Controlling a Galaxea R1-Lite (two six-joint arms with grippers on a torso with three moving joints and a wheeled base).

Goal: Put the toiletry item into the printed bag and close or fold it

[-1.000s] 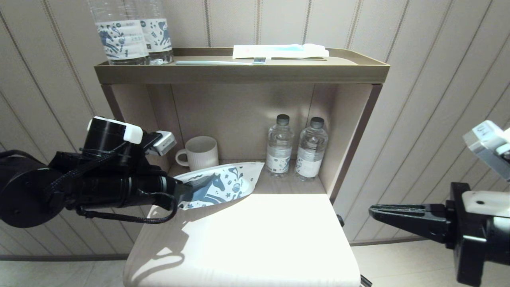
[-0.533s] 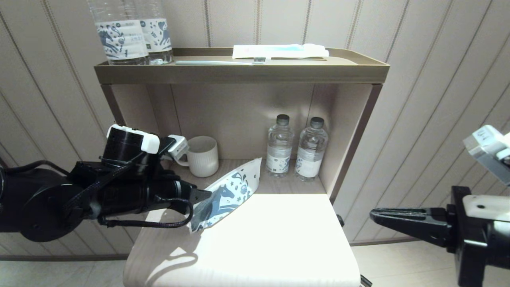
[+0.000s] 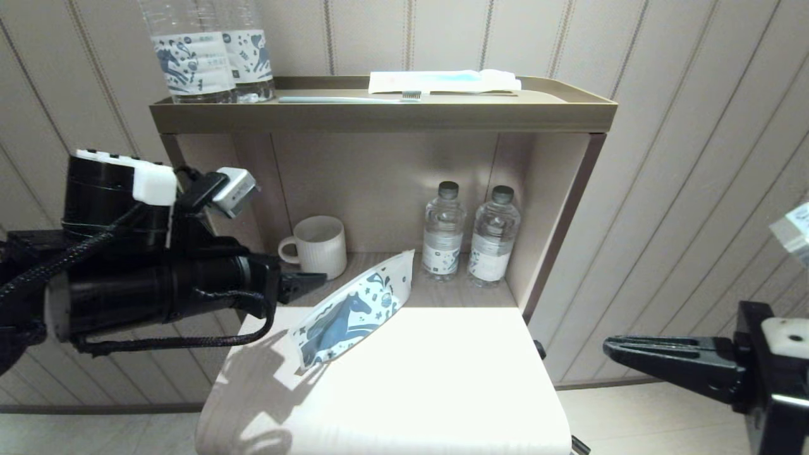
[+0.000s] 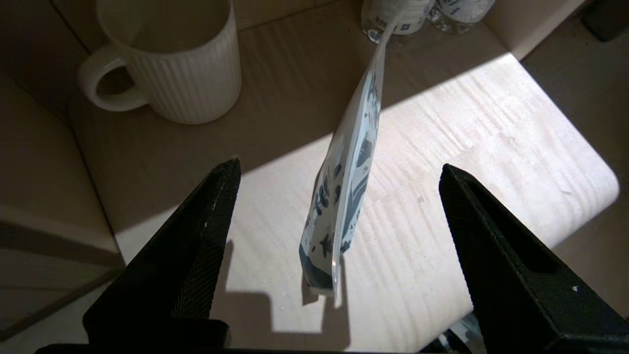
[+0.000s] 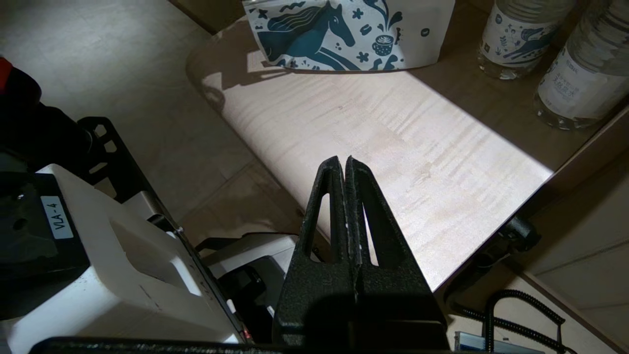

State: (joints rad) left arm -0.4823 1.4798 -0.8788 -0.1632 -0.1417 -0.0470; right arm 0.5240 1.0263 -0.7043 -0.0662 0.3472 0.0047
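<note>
Your left gripper is spread wide and holds nothing; the printed bag stands on edge just ahead of it, long axis running away toward the bottles. Your right gripper, pressed together, is farther. No comb is visible.
</note>
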